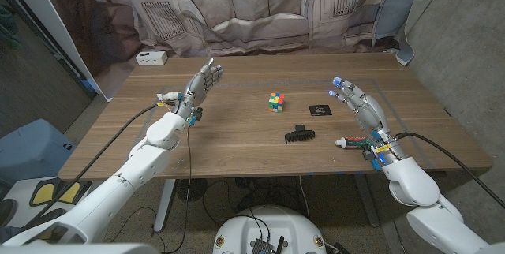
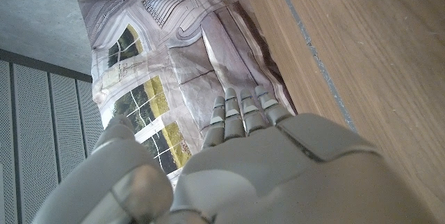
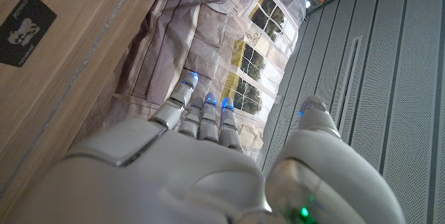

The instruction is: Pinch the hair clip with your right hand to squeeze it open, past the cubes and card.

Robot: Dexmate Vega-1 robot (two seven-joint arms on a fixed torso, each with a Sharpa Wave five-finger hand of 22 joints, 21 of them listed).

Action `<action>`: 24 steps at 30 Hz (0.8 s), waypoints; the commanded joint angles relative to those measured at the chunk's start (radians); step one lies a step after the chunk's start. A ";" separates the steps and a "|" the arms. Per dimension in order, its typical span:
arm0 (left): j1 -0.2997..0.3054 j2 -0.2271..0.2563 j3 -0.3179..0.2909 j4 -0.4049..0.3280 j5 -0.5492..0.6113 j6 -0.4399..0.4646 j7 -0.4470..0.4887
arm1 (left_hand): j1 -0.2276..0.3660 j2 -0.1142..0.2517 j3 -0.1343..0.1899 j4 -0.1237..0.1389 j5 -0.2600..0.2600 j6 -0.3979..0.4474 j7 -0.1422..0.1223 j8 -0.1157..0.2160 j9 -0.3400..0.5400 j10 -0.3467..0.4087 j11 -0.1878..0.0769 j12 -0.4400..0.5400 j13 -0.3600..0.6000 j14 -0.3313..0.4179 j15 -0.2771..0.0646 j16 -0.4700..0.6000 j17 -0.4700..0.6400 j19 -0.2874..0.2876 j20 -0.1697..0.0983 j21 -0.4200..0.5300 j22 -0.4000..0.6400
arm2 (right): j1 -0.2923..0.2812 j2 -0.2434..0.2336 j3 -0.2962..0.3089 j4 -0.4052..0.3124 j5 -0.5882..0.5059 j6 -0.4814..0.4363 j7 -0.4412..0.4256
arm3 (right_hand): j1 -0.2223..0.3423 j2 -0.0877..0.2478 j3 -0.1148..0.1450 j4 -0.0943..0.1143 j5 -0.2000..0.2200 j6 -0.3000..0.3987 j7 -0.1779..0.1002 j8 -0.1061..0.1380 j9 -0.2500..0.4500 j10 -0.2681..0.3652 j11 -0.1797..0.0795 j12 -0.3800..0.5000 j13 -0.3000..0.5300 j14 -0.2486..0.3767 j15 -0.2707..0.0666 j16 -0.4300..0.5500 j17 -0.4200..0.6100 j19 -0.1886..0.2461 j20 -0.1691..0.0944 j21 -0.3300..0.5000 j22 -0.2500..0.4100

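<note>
Near the table's middle lies the black clip (image 1: 300, 134), untouched, just in front of the cube (image 1: 275, 102) and the card (image 1: 319, 111). Both hands hold nothing with fingers apart: the right hand (image 1: 359, 102) waits well to the clip's right, the left hand (image 1: 200, 86) far off. By my judgement the reach hasn't begun; next, the right hand must swing toward the clip and pinch its 2 handles.

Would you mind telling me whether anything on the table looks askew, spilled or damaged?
Nothing stands out. The hair clip, colour cube and black card lie apart and intact on the table; both robot hands are open and touch none of them.
</note>
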 commanded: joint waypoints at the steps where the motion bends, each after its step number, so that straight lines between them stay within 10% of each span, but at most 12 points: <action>1: 0.017 0.007 -0.006 -0.012 -0.004 -0.010 -0.007 | 0.005 0.002 0.003 -0.004 0.002 0.007 0.001 -0.003 0.006 0.006 0.002 -0.004 0.001 0.010 0.000 -0.001 0.002 0.009 0.002 -0.003 0.004 | -0.040 0.023 0.014 -0.024 -0.050 0.017 -0.010 | 0.013 0.002 0.010 0.002 0.004 0.005 -0.006 0.003 0.003 0.007 -0.002 -0.002 0.002 0.010 0.000 -0.004 0.004 0.010 0.002 -0.002 0.005; 13: 0.013 0.007 -0.009 0.002 -0.009 -0.026 -0.025 | 0.006 0.003 0.004 -0.006 0.001 0.010 -0.002 -0.004 0.006 0.009 0.001 -0.004 0.000 0.013 -0.001 -0.001 0.002 0.011 0.003 -0.005 0.004 | -0.070 0.022 0.060 -0.067 -0.230 -0.032 -0.056 | 0.025 0.007 0.015 -0.001 0.003 0.004 -0.013 0.001 0.003 0.020 -0.015 -0.001 0.002 0.023 -0.012 -0.003 0.003 0.023 -0.005 -0.002 0.005; 24: 0.003 0.011 -0.009 0.003 -0.008 -0.029 -0.038 | 0.007 0.005 0.004 -0.008 0.001 0.015 -0.003 -0.004 0.006 0.013 0.002 -0.004 0.000 0.016 -0.002 -0.002 0.002 0.013 0.003 -0.006 0.004 | -0.080 0.050 0.084 -0.094 -0.396 -0.073 -0.120 | 0.042 0.003 0.016 -0.004 0.001 0.018 -0.050 0.001 0.003 0.042 -0.083 -0.005 0.001 0.045 -0.022 -0.004 0.003 0.046 -0.009 -0.005 0.005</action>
